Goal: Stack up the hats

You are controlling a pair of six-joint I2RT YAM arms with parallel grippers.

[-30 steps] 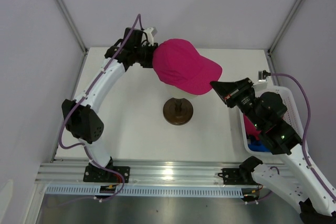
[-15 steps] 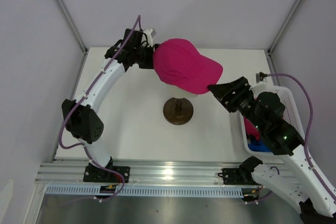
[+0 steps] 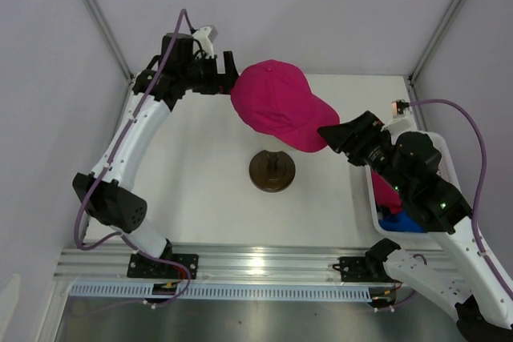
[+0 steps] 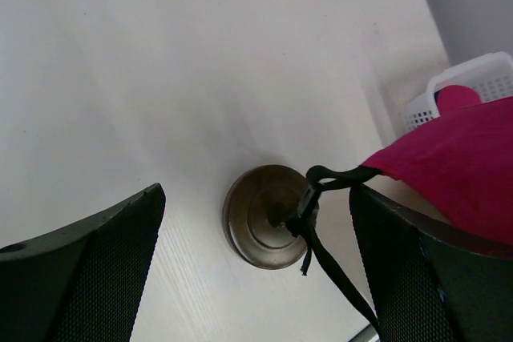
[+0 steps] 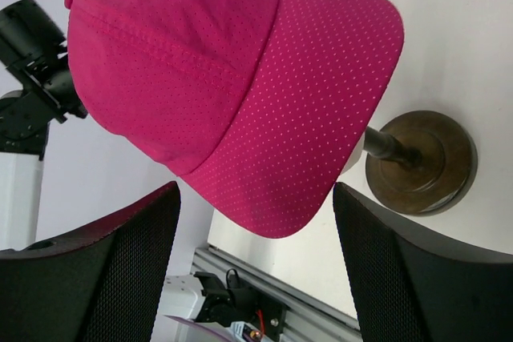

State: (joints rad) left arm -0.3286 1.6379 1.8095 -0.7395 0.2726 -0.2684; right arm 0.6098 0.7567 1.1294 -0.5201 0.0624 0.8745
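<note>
since a second ago the left arm has lifted and swung back; the left gripper (image 3: 230,76) now sits just behind the magenta cap (image 3: 280,106), jaws spread wide, with only the cap's black strap (image 4: 321,230) dangling between. the right gripper (image 3: 337,142) has eased off the brim, less wide and empty. the cap perches above the dark stand (image 3: 272,170); a blue hat (image 3: 397,220) lies in the white basket (image 3: 439,148).

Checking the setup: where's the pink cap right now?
Top view: the magenta-pink fabric baseball cap is at centre rear, over the dark round stand, between the left gripper and right gripper.
</note>
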